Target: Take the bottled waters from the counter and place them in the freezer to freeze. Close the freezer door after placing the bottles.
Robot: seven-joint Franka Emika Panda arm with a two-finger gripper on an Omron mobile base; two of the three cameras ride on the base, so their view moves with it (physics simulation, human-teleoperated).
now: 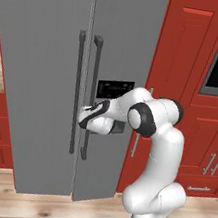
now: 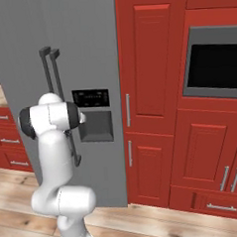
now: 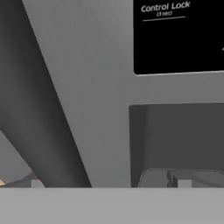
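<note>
Since the gripper (image 1: 85, 118) is spread wide with nothing in it, it's parked right at the two vertical bar handles — the freezer door (image 1: 37, 68) and its handle (image 1: 74, 89) lie just to its left, long axis straight up-down. Dispenser door looks slightly ajar — I'd guess closing comes next.

Wood floor (image 1: 23, 202) carries grey freezer (image 1: 37, 68), red cabinets (image 1: 191, 54).
</note>
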